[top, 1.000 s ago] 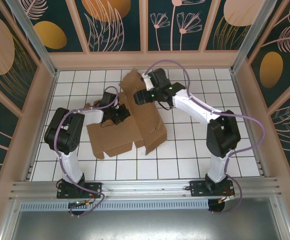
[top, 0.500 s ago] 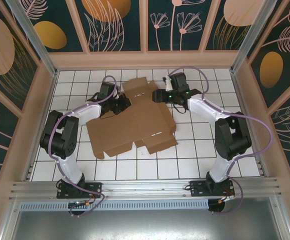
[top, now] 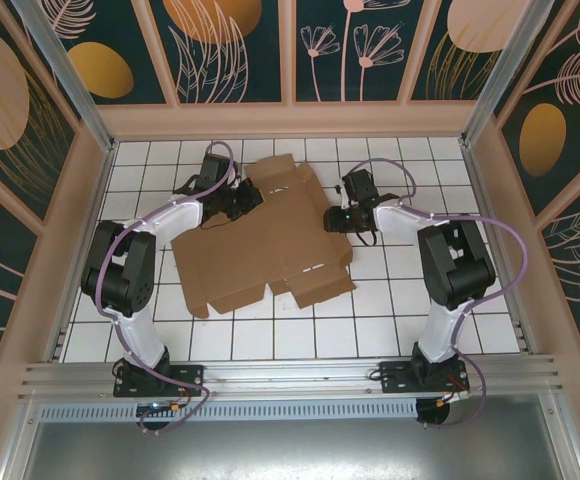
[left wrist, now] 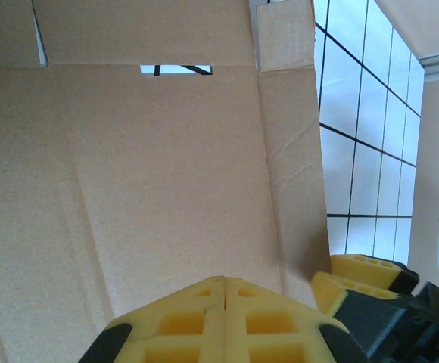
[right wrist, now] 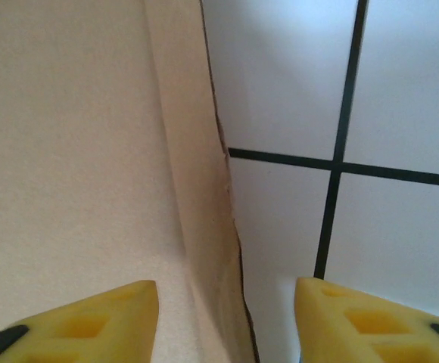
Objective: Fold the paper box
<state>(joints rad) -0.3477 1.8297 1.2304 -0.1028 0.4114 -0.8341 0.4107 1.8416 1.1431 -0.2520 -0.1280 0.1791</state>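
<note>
The paper box (top: 260, 245) is a flat brown cardboard sheet with flaps and slots, lying open on the tiled table. My left gripper (top: 242, 203) sits at the sheet's far left part. In the left wrist view its yellow jaws (left wrist: 225, 281) are shut tip to tip over bare cardboard (left wrist: 151, 166), with nothing between them. My right gripper (top: 330, 220) is low at the sheet's right edge. In the right wrist view it (right wrist: 227, 310) stands open, one finger over the cardboard (right wrist: 68, 151), the other over white tile, the sheet's edge between them.
The white tiled table (top: 400, 300) has bare tiles to the right of the sheet and in front of it. A wooden wall (top: 290, 118) runs round the table on three sides. The right gripper's yellow fingers (left wrist: 356, 274) show beside the sheet's narrow flap.
The sheet's right part, raised a second ago, now lies flat. My right gripper has swung from over the sheet's far middle down to its right edge, jaws narrowing. The left gripper rose and moved slightly toward the far side.
</note>
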